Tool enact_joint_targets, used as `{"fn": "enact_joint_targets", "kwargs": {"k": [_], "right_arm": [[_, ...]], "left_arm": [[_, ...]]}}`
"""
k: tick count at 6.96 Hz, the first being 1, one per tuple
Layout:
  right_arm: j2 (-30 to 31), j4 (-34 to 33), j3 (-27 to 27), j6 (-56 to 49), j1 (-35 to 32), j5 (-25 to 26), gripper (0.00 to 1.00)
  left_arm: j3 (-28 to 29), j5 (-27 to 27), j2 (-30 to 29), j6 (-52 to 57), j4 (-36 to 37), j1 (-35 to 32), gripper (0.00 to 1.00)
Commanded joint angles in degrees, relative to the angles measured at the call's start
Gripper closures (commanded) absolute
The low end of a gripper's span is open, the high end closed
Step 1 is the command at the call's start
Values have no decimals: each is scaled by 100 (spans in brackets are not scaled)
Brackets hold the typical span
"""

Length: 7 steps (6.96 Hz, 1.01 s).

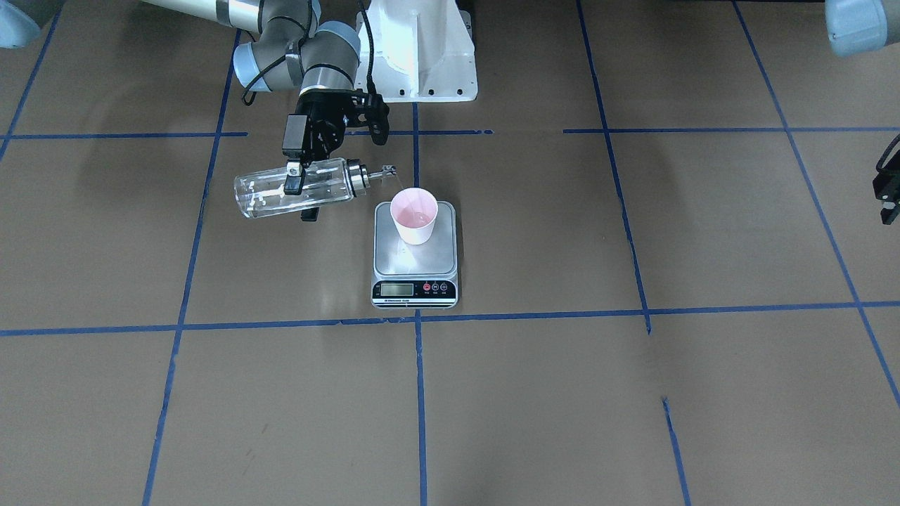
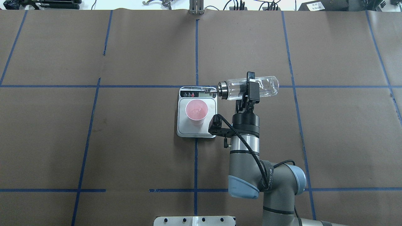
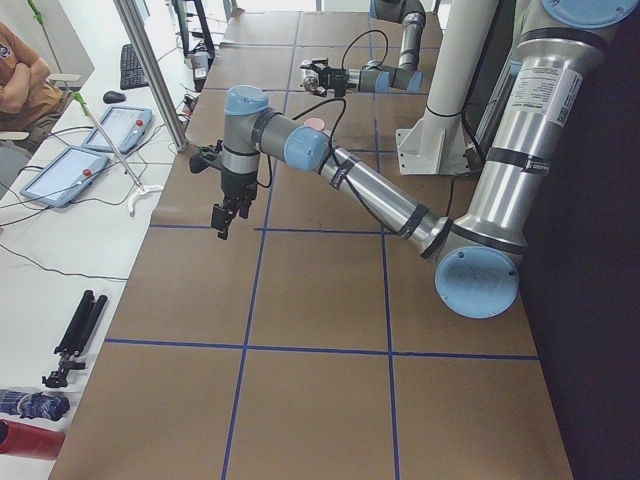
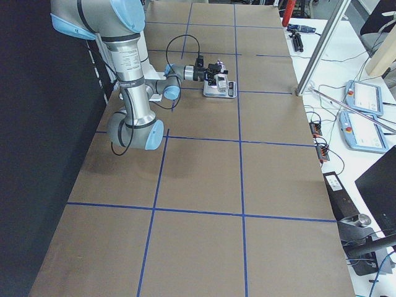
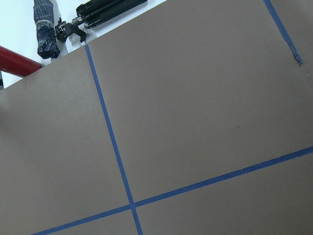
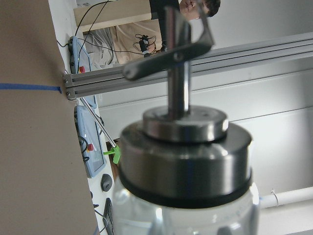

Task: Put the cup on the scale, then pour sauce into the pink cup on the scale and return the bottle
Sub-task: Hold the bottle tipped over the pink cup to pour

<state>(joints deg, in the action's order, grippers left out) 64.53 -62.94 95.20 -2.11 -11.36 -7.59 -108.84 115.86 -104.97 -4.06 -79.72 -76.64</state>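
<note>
- Right now the right hand (image 1: 298, 188) is clamped across the middle of the bottle (image 1: 261, 197), one finger on each side of the glass, left of centre in the front-facing view.
- From that grip the bottle lies close to level. Its long axis runs across the frame, with the base to the left and the metal collar and thin spout (image 1: 385, 171) to the right.
- Just right of and below the spout tip, the cup (image 1: 415, 216) stands upright on the upper part of the scale (image 1: 394, 256) platform. Tip and rim are near each other but apart.
- A faint thread of sauce (image 1: 401, 190) seems to run from the tip down into the cup, and the overhead view shows a rippled pale pool inside it.
- My reading is that the pour is under way, and the coming move depends on the spout tip sitting over the cup's mouth as the bottle tips. The overhead view places the tip over the scale's display strip instead, so the true offset is uncertain.
- The right hand is by far the nearer one. The left hand (image 1: 889, 191) hangs well apart at the right edge of the frame.
- That left hand is cut off there but plain in the side view, and its fingers are apart.
- Its wrist view shows only the bare tabletop (image 5: 195, 107), tape lines and a few things beyond the table's edge.
- The scale's reading and the liquid level in the bottle are too faint to make out.
</note>
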Motion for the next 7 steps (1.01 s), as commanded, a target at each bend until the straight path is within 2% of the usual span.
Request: {"fn": "enact_joint_targets", "kwargs": {"k": [1, 4, 7], "right_arm": [[-19, 45, 33, 743, 2, -294, 100], [-55, 201, 322, 1746, -85, -724, 100], [173, 247, 552, 3477, -296, -981, 100]], "left_arm": [[-15, 7, -6, -16, 9, -9, 0], [-32, 7, -14, -33, 9, 0, 0], [-24, -2, -67, -33, 9, -9, 0]]}}
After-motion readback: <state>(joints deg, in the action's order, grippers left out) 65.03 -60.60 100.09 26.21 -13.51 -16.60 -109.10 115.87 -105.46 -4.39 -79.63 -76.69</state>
